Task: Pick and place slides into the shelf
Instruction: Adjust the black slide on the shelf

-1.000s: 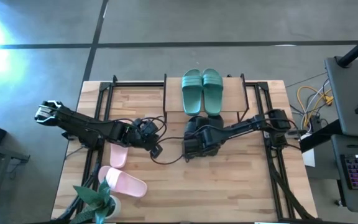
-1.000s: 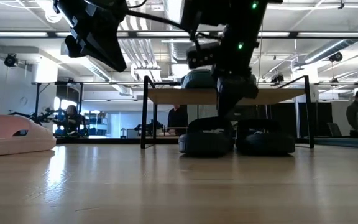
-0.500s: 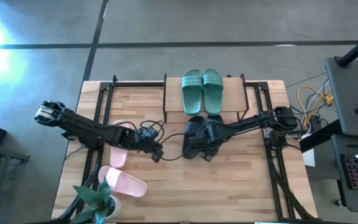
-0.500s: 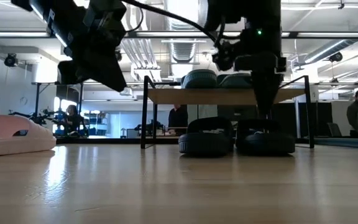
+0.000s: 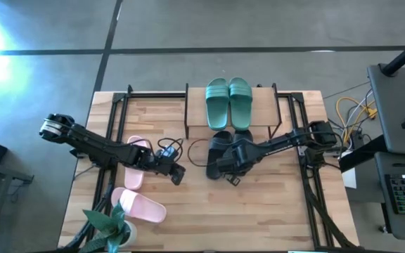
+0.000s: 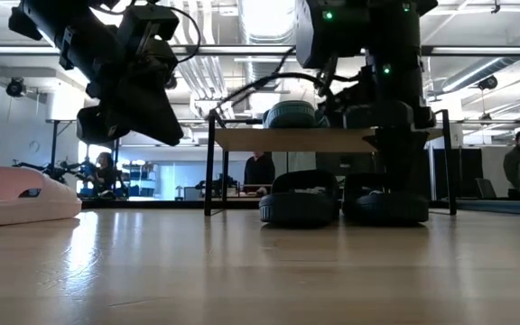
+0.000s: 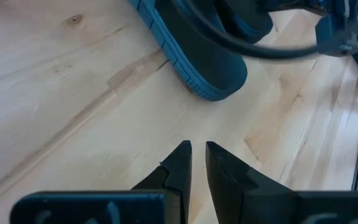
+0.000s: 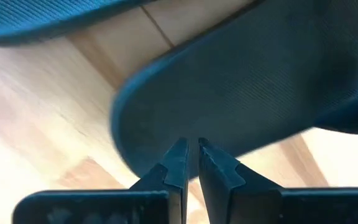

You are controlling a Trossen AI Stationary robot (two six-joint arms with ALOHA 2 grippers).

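Green pair (image 5: 228, 102) on shelf (image 5: 262, 105), black pair (image 6: 341, 206) beneath; pink pair (image 5: 138, 191) left. My right gripper (image 8: 190, 163) and left gripper (image 7: 197, 163) pressed together, empty.

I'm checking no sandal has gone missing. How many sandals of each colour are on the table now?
Green sandals: 2, on top of the shelf
Black sandals: 2, under the shelf
Pink sandals: 2, near the left side of the table
Total: 6

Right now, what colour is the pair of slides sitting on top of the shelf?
Teal-green pair of slides on the shelf, clearest in the high view.
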